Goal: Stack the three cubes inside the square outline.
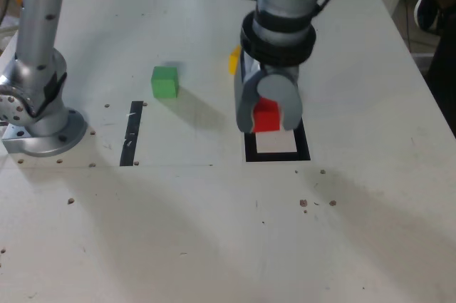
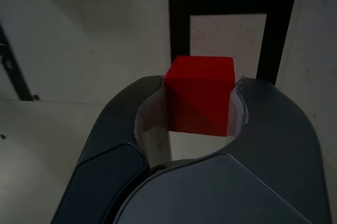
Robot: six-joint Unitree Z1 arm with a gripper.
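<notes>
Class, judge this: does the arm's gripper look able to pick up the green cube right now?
Probably not yet: the gripper already holds the red cube, though nothing visibly covers the green cube.

The arm (image 1: 285,14) reaches down, its pincer (image 1: 268,119) pointing downward and clamped.

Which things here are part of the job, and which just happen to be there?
Part of the job:
- red cube, held in the gripper
- green cube
- yellow cube
- black square outline

Just there:
- black tape strip
</notes>
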